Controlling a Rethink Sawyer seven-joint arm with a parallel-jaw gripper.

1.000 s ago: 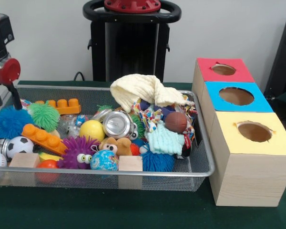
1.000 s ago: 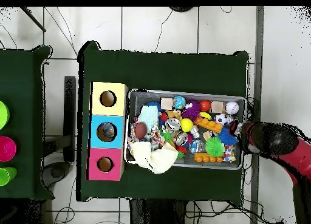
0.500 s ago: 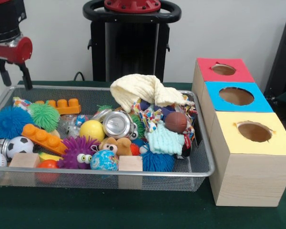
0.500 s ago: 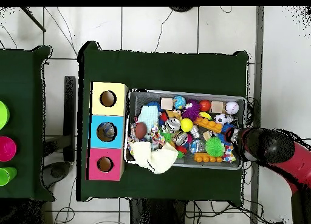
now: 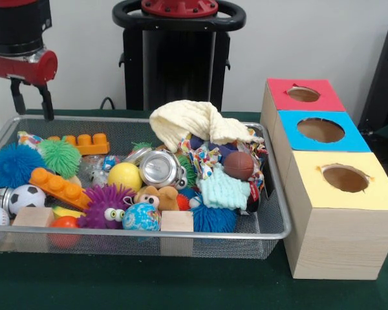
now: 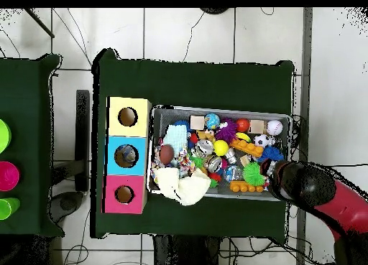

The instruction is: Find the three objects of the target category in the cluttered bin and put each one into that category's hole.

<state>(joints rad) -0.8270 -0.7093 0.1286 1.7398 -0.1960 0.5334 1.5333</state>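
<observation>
The wire mesh bin (image 5: 149,232) sits on the green table, full of toys; it also shows in the overhead view (image 6: 215,109). My gripper (image 5: 33,115) hangs open and empty above the bin's far left corner, clear of the toys. Below it lie an orange brick (image 5: 84,142), a green pompom (image 5: 59,157) and a blue pompom (image 5: 13,165). In the overhead view my red and black arm (image 6: 309,184) covers the bin's lower right corner. Three wooden boxes with holes stand beside the bin: red top (image 5: 304,95), blue top (image 5: 321,131), yellow top (image 5: 344,179).
The bin also holds a cream cloth (image 5: 194,123), a silver can (image 5: 160,168), a brown football (image 5: 238,165), a yellow ball (image 5: 124,175), a purple fuzzy toy (image 5: 107,205), a globe ball (image 5: 141,217), a soccer ball (image 5: 26,197) and wooden blocks (image 5: 176,221).
In the front view my gripper has risen and moved right, from beside the bin's left end to over its far left corner. The toys have not moved.
</observation>
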